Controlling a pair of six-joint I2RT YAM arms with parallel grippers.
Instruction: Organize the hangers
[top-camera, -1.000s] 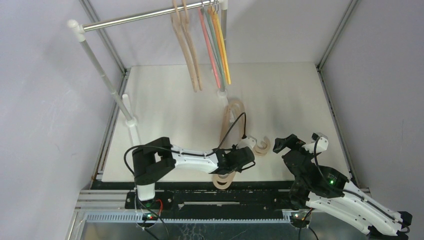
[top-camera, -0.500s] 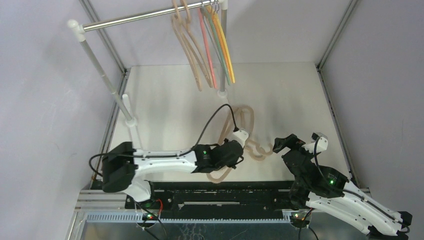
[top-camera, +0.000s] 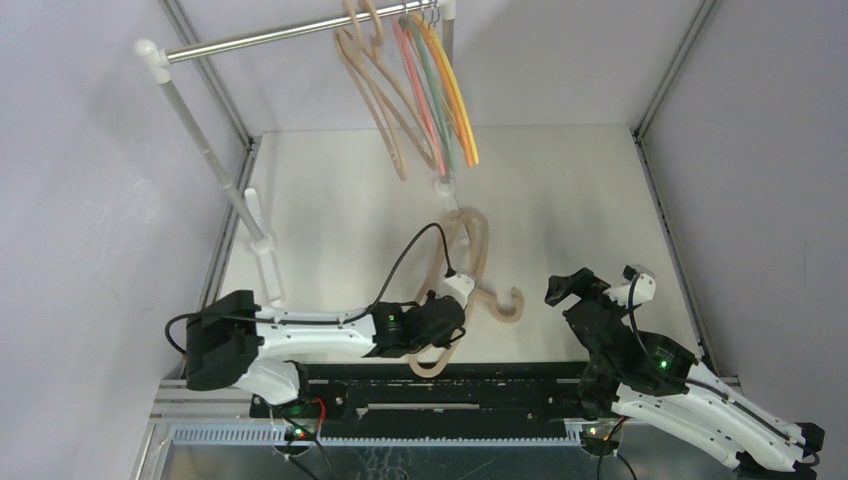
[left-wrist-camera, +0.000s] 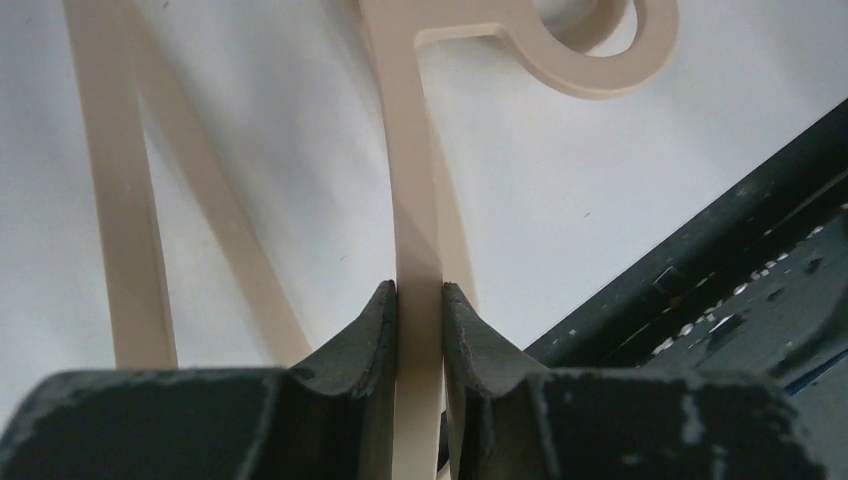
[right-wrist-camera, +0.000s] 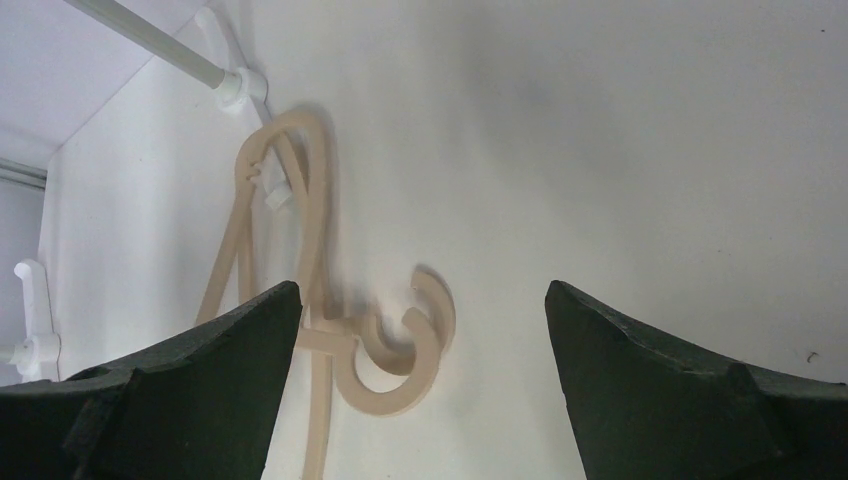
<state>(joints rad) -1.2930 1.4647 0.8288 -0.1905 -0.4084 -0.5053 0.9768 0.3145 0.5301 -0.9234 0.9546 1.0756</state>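
Note:
Two tan wood-coloured hangers (top-camera: 478, 245) lie overlapped on the white table, hooks (top-camera: 506, 305) pointing right. My left gripper (top-camera: 447, 322) is shut on a straight bar of one of them (left-wrist-camera: 412, 180); its hook (left-wrist-camera: 600, 60) shows past the fingers, and another tan bar (left-wrist-camera: 110, 200) lies beside it. My right gripper (top-camera: 603, 285) is open and empty, just right of the hooks; its view shows both hooks (right-wrist-camera: 400, 385) between the fingers, lower down. More tan hangers (top-camera: 375, 90) and thin pink, green, yellow and orange ones (top-camera: 445, 95) hang on the rail.
The silver rail (top-camera: 260, 38) on white posts (top-camera: 205, 150) spans the back left, with post feet (top-camera: 262, 245) on the table. A black frame rail (top-camera: 450, 385) runs along the near table edge, close to my left gripper.
My left arm has lifted the gripped tan hanger a little and moved it slightly left. The hangers on the rail have swung out to the right. My right arm has not moved.

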